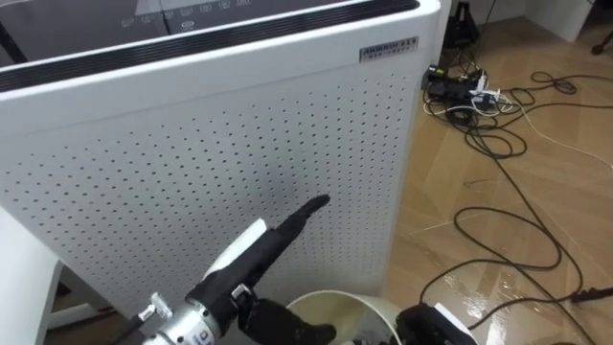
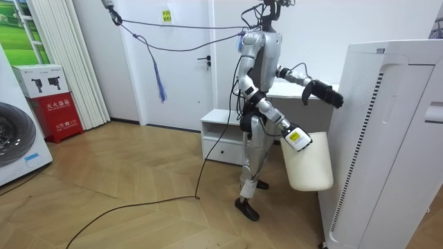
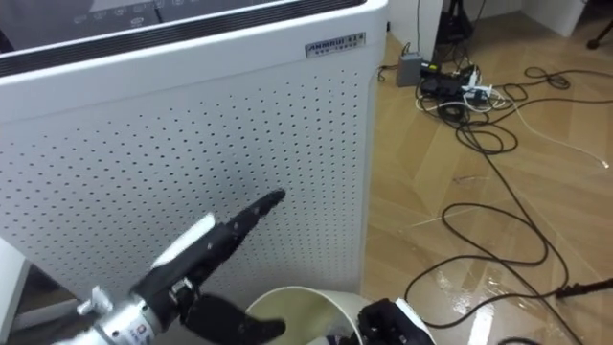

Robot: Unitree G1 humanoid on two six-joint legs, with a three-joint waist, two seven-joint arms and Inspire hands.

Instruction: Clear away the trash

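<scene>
While the robot stands on the light wooden plank floor (image 1: 450, 182) facing the tall white box-shaped appliance with a perforated front panel (image 1: 192, 144), its left hand (image 1: 263, 244) is raised in front of that panel, fingers (image 1: 305, 215) stretched out straight and released, holding nothing. The fingertips point at the panel and lie very near it, though I cannot tell whether they touch. The right hand (image 1: 433, 326) sits lower, at the upper rim of the cream-white round plastic waste bin (image 2: 308, 162). In the room view the bin hangs at this hand, clear of the floor and just beside the appliance's lower front, mouth tilted towards the robot. The right hand's fingers are closed on the rim, holding the bin. A tangle of black and white cables (image 1: 479, 101) lies on the floor beyond the appliance's far corner, and one black cable loop (image 1: 508, 240) lies nearer. Behind the robot stands a low white cabinet (image 2: 221, 135) against the wall.
</scene>
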